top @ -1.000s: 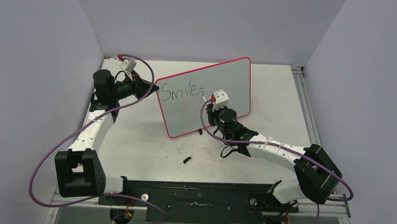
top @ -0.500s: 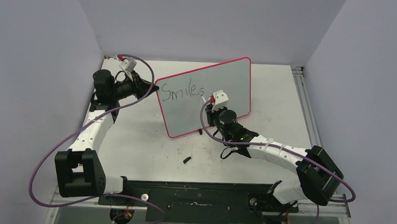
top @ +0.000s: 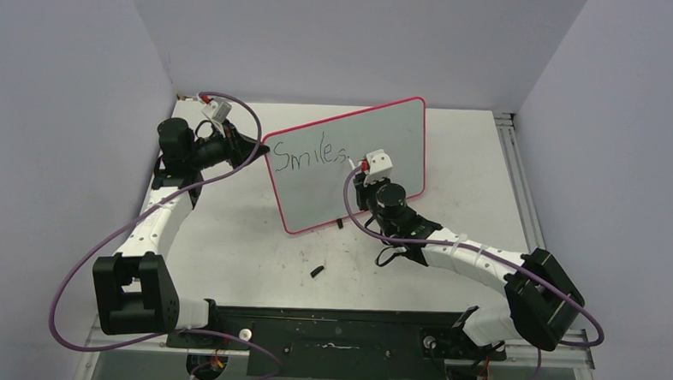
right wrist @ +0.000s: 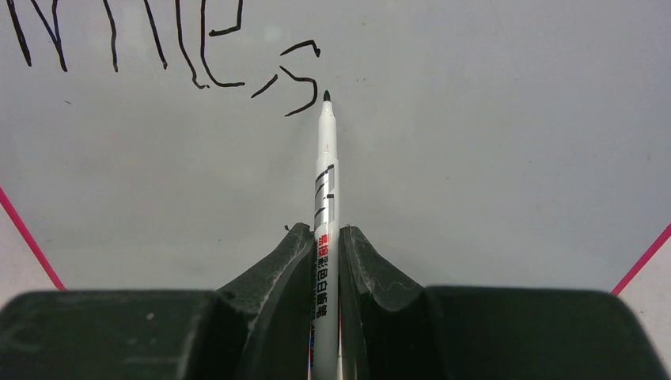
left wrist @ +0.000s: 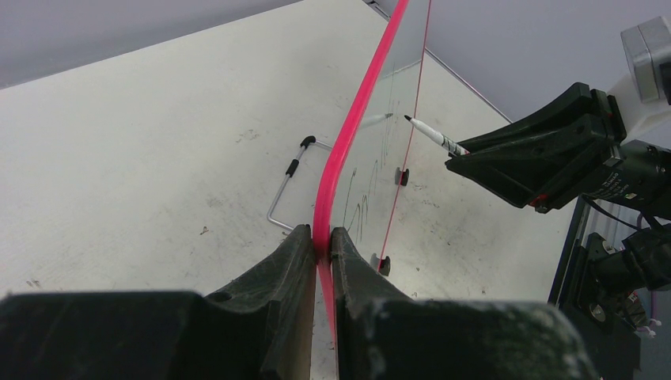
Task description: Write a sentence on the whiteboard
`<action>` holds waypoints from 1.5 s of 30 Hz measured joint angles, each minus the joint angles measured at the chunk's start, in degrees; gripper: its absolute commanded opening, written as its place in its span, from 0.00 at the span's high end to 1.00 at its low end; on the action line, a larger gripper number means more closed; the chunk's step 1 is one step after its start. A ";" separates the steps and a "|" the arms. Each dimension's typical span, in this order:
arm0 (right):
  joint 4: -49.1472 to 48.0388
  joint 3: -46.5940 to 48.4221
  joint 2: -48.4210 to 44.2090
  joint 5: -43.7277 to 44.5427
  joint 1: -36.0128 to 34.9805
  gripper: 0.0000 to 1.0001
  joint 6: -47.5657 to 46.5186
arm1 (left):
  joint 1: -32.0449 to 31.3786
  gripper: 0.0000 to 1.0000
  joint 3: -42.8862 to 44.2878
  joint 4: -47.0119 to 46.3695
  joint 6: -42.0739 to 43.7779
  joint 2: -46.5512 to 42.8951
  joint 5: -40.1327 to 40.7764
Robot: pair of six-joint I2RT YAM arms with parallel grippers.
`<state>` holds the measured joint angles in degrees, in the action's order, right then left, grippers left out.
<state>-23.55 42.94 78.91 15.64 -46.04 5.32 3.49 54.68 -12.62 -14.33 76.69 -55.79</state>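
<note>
The whiteboard (top: pixel 378 140) stands upright mid-table, pink-rimmed, with "Smiles" written in black on its face. My left gripper (top: pixel 261 146) is shut on the board's left rim (left wrist: pixel 336 174); the pink edge sits between its jaws (left wrist: pixel 323 237). My right gripper (top: pixel 361 176) is shut on a white marker (right wrist: pixel 325 206), also seen from the left wrist (left wrist: pixel 431 134). The marker's black tip (right wrist: pixel 326 96) is at the board face just right of the last "s" (right wrist: pixel 297 79); touching or just off, I cannot tell.
A small black marker cap (top: pixel 317 270) lies on the scuffed white tabletop in front of the board. The board's wire stand (left wrist: pixel 285 186) rests behind it. Grey walls close in left, right and back. A metal rail (top: pixel 522 189) runs along the right table edge.
My right gripper has moved slightly right and up along the board with the marker, past the final "s". The left arm and the board have not moved.
</note>
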 measured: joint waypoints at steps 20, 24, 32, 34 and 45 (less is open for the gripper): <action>-1.31 1.18 2.38 -0.24 0.68 0.95 -0.63 | 0.00 1.00 -0.02 0.00 0.00 -0.02 0.02; -1.29 1.20 2.40 -0.04 0.68 0.95 -0.59 | 0.00 1.00 -0.02 0.00 0.00 -0.02 0.04; -1.29 1.20 2.40 1.95 1.44 0.95 -0.15 | 0.00 1.00 -0.02 0.00 0.00 -0.02 0.02; -1.29 1.20 2.40 2.14 1.81 0.95 -0.13 | 0.00 1.00 -0.02 0.00 0.00 -0.02 0.02; -1.29 1.20 2.08 1.88 2.10 0.95 -0.17 | 0.00 1.00 -0.02 0.00 -0.02 -0.02 0.00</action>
<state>-24.84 44.14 80.99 17.52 -43.94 5.15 3.49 54.65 -12.62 -14.35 76.66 -55.79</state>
